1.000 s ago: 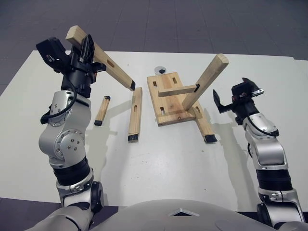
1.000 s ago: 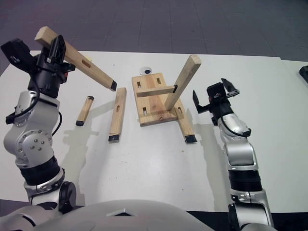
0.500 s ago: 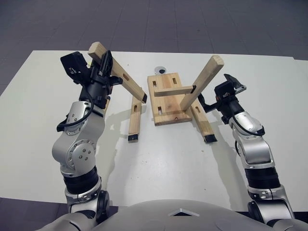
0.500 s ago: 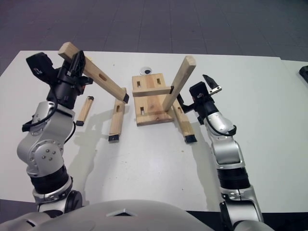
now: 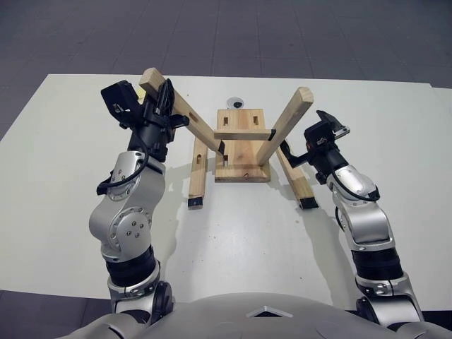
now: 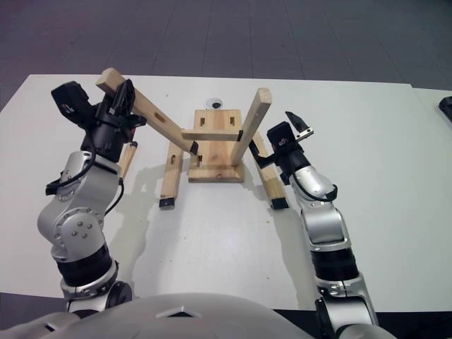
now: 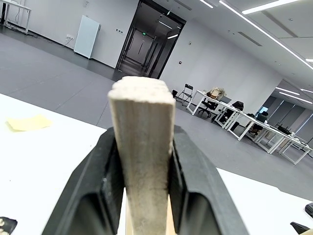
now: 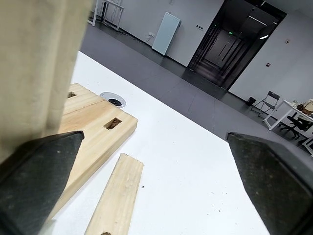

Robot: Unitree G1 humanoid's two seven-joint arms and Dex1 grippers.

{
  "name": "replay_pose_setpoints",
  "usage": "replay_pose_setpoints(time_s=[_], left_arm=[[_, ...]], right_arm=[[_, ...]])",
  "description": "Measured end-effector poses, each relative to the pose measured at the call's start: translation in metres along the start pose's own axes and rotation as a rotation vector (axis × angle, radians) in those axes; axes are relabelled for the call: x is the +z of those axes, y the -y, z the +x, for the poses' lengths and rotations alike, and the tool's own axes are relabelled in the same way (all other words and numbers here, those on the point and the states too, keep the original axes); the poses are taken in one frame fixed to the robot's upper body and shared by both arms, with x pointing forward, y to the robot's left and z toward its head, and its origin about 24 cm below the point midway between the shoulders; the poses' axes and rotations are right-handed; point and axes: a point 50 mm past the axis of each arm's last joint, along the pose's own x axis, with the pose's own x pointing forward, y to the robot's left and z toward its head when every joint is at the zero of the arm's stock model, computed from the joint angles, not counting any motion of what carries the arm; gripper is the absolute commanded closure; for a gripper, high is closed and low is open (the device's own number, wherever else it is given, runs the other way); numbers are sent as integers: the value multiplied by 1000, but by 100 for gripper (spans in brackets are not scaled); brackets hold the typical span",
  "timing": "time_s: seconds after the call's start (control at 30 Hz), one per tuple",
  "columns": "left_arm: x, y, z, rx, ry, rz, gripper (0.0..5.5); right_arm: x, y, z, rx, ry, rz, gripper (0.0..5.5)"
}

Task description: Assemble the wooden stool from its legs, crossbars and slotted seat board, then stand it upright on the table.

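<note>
Grips one leg (image 5: 192, 121) in the left tool (image 5: 167, 106), clenched near the bare upper end, and holds it slanted above the surface (image 5: 247, 240), dark-tipped foot down just beside the left edge of the seat board (image 5: 244, 161). Grasps it high, probably to leave the slots along the shaft free for the crossbar (image 5: 242, 134). Finds that crossbar already seated in a second leg (image 5: 284, 127), itself planted at a lean in the board, and reaching toward the held leg's foot; likely lining up slot with bar end, though cannot tell whether the two touch. Has the right tool (image 5: 309, 138) spread wide and grasping nothing, set beside the second leg with one finger (image 8: 34, 181) close against the wood, seemingly to brace it against a push. Has the board flat, slots up, in the middle of the surface, with a spare leg (image 5: 198, 169) lying on its left, a further leg (image 5: 296, 180) on its right, and a short bar (image 6: 127, 159) near the left arm, within reach for later.
</note>
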Motion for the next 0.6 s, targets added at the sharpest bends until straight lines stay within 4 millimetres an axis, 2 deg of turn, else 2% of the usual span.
replay_pose_setpoints(time_s=[0.43, 0.6], left_arm=[[-9, -7, -8, 28, -44, -1, 448], [-16, -14, -9, 72, -75, -102, 448]], right_arm=[[-1, -4, 0, -25, -7, 8, 10], [-1, -5, 0, -27, -9, 12, 10]])
